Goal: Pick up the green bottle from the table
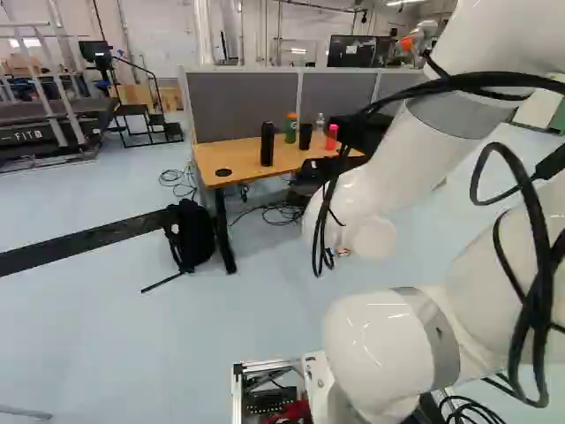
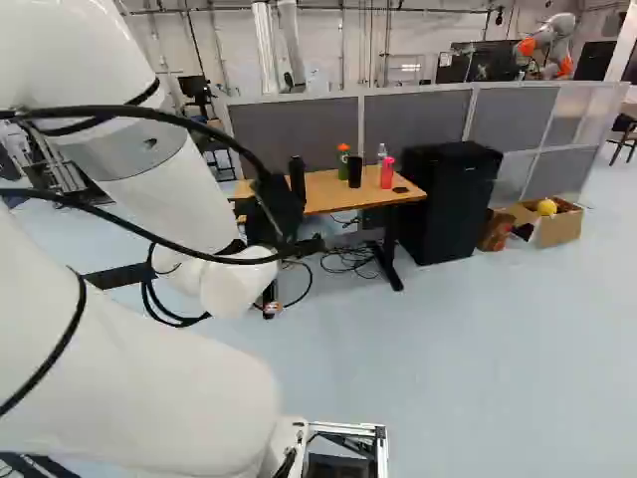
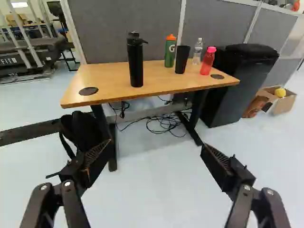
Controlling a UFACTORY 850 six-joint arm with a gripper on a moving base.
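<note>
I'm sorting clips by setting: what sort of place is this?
Probably a robotics lab or test room: another robot arm stands behind the grey partition, and a treadmill sits off to one side.

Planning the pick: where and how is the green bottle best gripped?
I'd grip the green bottle round its upper body, below the orange cap, coming level from the near side, fingers astride: it stands upright and slim, the partition behind. The black cup close beside it may crowd one finger.
</note>
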